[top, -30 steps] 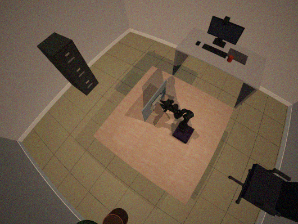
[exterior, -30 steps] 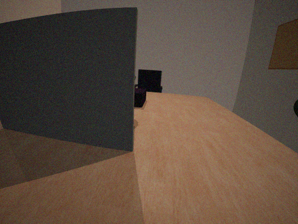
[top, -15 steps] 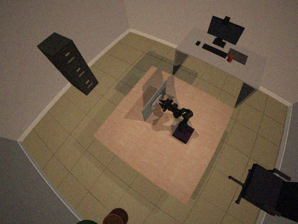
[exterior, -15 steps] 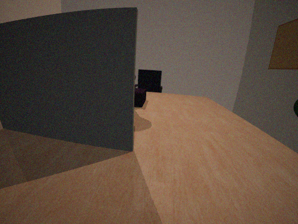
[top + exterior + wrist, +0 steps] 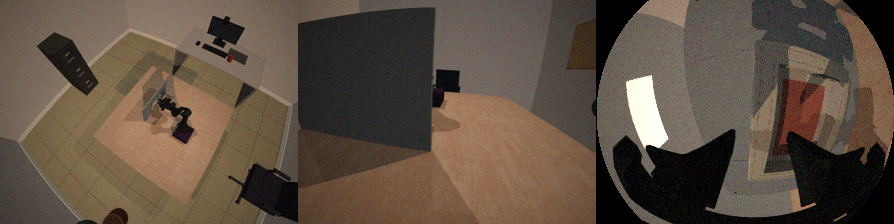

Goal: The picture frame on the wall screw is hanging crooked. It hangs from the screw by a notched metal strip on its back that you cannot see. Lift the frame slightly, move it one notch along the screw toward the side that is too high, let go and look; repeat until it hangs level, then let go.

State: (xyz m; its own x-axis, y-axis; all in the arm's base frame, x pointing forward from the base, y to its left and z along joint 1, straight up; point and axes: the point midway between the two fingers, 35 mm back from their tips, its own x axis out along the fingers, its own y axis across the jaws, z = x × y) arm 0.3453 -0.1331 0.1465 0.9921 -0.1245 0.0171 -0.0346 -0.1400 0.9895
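Observation:
The picture frame (image 5: 759,150) has a light border, a dark inner edge and a red picture. In the wrist view it hangs right of centre on the grey upright panel (image 5: 147,111) (image 5: 365,79) (image 5: 716,95). Its lines look slanted, but the wide lens bends them, so I cannot tell which side is higher. The screw and notched strip are hidden. My gripper (image 5: 159,103) (image 5: 762,134) is open, with nothing between its fingers. It is close in front of the panel. In the wrist view the frame's left edge shows between the fingertips, and the right finger overlaps the lower picture.
The panel stands upright on the wooden table top (image 5: 197,157) (image 5: 511,157), with the arm's base (image 5: 183,134) on the same side as the picture. Shadows of the arm and panel fall on the table and panel. A desk, a cabinet (image 5: 67,62) and a chair (image 5: 261,188) stand farther off.

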